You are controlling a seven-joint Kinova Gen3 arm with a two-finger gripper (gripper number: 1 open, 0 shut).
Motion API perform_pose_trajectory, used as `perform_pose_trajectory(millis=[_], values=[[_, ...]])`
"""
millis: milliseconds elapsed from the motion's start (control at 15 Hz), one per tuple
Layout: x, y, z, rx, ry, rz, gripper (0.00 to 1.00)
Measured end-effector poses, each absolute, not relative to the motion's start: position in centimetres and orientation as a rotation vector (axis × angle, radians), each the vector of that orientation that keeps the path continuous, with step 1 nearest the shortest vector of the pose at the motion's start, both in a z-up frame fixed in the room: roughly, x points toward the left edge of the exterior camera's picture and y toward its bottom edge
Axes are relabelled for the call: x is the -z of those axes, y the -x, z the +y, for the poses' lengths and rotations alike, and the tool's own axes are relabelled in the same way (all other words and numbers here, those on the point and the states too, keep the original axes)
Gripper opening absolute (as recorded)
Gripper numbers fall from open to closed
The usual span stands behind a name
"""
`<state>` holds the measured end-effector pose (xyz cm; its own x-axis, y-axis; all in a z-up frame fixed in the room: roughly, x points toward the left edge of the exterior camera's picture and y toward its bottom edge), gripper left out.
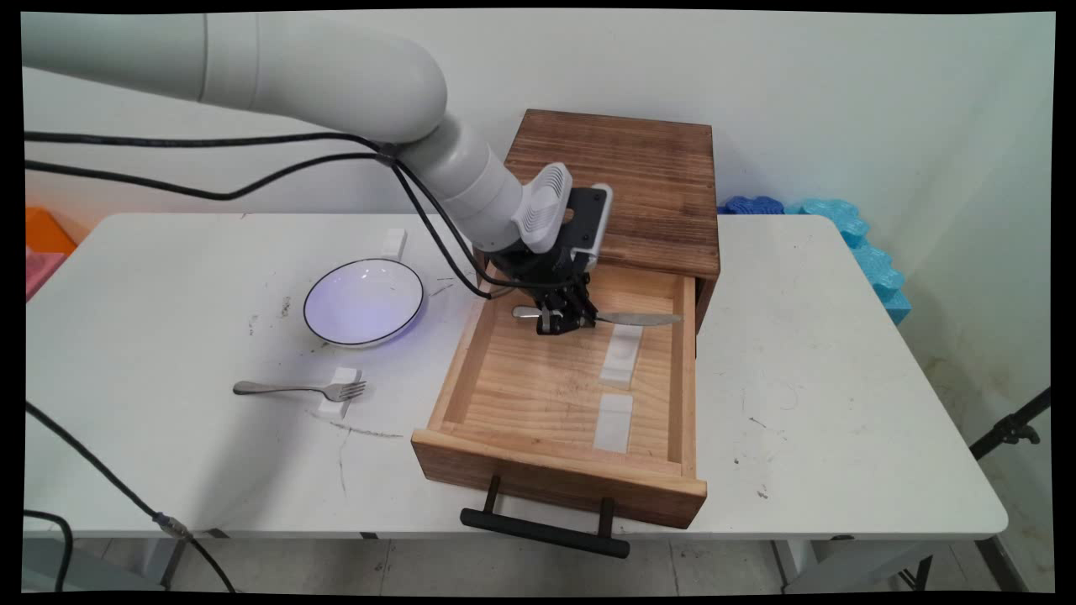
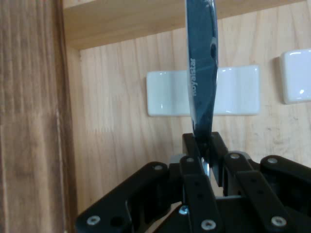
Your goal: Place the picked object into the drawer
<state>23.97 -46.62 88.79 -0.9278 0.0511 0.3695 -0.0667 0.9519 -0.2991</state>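
The hand (image 1: 561, 323) grips a knife (image 1: 639, 318) level over the open drawer (image 1: 471, 361), above a white rest (image 2: 233, 90); a fork (image 1: 294, 389) lies on the bench (image 1: 841, 353)

table (image 1: 841, 353): white, scuffed, with dark marks
wooden cabinet (image 1: 639, 176): at 12 o'clock, its drawer (image 1: 521, 403) pulled open toward 6
plate (image 1: 363, 302): at 9 o'clock, white with a dark rim
fork (image 1: 298, 389): at 8 o'clock, tines propped on a small white rest (image 1: 339, 403)
white block (image 1: 393, 243): just beyond the plate, toward 11
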Motion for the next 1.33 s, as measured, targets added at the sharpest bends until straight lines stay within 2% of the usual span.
perform_pose_trajectory(millis=[1200,1267,1333], values=[[-83.9,-22.1,-47.8,-0.377,-0.034,-2.746,0.0],[-83.9,-22.0,-47.9,-0.378,-0.036,-2.745,1.0],[-83.8,-21.9,-47.9,-0.376,-0.035,-2.744,1.0]])
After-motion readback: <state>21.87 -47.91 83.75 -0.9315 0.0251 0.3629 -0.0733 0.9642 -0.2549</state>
